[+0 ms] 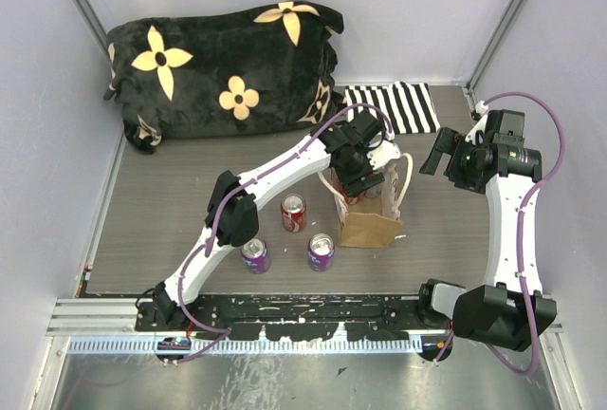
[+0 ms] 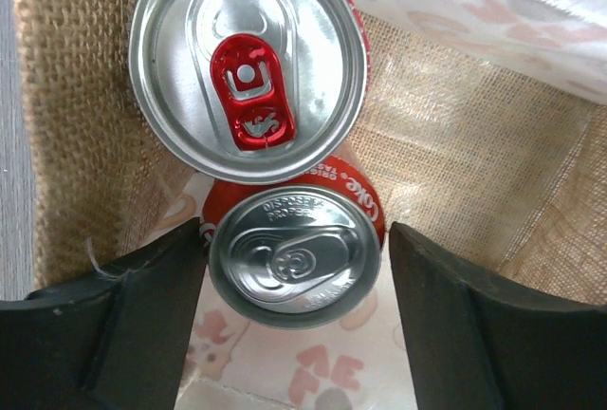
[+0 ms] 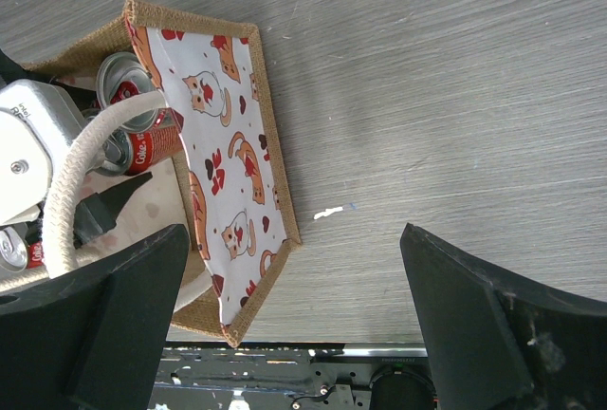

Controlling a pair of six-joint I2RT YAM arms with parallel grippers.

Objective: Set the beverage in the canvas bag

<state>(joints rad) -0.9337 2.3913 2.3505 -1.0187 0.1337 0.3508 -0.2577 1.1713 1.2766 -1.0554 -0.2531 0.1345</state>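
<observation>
My left gripper (image 2: 294, 239) sits inside the tan canvas bag (image 2: 455, 135), jaws parted either side of a red Coke can (image 2: 294, 263) and, I think, just clear of it. A 2nd can (image 2: 248, 64) stands just beside it. The left arm (image 1: 275, 168) stretches forward, wrist pointing down. The right gripper (image 3: 294, 234) hangs wide open beside the bag.
</observation>
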